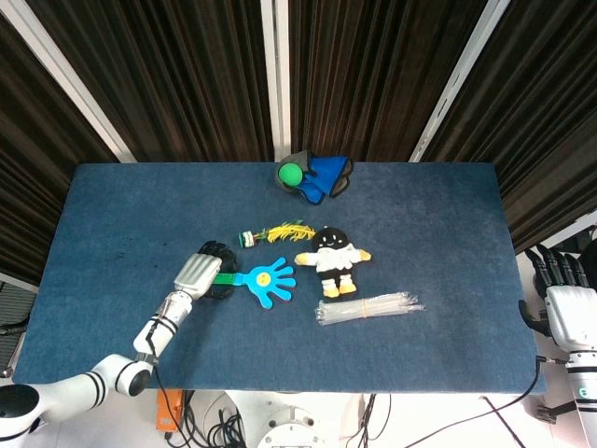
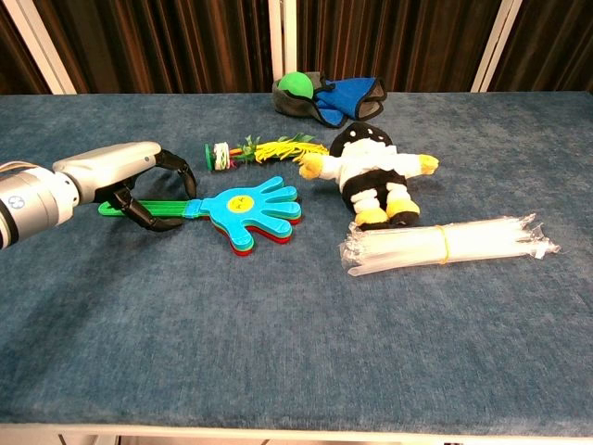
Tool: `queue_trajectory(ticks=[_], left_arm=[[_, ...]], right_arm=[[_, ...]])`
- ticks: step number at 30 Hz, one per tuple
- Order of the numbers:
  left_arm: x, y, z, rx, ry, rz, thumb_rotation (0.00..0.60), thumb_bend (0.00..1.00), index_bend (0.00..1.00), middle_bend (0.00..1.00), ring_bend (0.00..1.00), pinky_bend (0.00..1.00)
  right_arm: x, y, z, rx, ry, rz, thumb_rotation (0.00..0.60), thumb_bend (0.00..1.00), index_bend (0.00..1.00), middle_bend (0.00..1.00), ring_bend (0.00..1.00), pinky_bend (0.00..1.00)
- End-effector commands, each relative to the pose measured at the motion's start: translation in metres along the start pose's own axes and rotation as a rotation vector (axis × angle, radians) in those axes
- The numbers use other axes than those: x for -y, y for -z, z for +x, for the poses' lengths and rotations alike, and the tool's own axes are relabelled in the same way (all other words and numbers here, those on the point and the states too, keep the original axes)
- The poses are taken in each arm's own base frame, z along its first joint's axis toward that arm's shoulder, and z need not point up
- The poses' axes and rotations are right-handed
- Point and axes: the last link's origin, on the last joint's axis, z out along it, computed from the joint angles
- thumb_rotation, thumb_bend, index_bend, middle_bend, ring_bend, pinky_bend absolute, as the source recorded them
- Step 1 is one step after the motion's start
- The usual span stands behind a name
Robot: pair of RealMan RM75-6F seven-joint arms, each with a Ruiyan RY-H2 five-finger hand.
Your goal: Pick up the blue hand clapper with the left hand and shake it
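Observation:
The blue hand clapper [image 1: 269, 278] [image 2: 248, 209] lies flat on the blue table, its green handle [image 2: 169, 209] pointing left. My left hand [image 1: 201, 271] [image 2: 139, 176] is over that handle, with the fingers arched down across it and the thumb at the near side. The fingers are still apart and the clapper rests on the cloth. My right hand [image 1: 564, 299] hangs off the table's right edge, fingers up and holding nothing; the chest view does not show it.
A black-and-white plush doll [image 1: 333, 257] [image 2: 371, 171] lies just right of the clapper. In front of it is a bundle of clear straws [image 1: 368, 309] [image 2: 445, 243]. A yellow feather toy [image 1: 275, 232] [image 2: 255, 148] lies behind, and a blue-grey cloth with a green ball [image 1: 317, 175] [image 2: 334, 95] at the back.

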Motion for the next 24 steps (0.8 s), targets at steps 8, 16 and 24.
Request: queue_trajectory(ticks=[8,16,24], left_arm=[[-0.005,0.000,0.000,0.012,-0.060,-0.002,0.600,0.33,0.53,0.23,0.08,0.06],[-0.005,0.002,0.004,-0.015,-0.038,0.026,0.600,0.40,0.62,0.23,0.08,0.07],[0.002,0.010,0.019,-0.092,0.021,0.062,0.600,0.42,0.68,0.52,0.32,0.46]], right_arm=[[0.000,0.000,0.000,-0.001,-0.004,0.000,0.600,0.32,0.00,0.00,0.00,0.00],[0.000,0.000,0.000,0.000,-0.004,-0.002,0.600,0.32,0.00,0.00,0.00,0.00],[-0.001,0.000,0.000,0.001,-0.004,-0.003,0.600,0.32,0.00,0.00,0.00,0.00]])
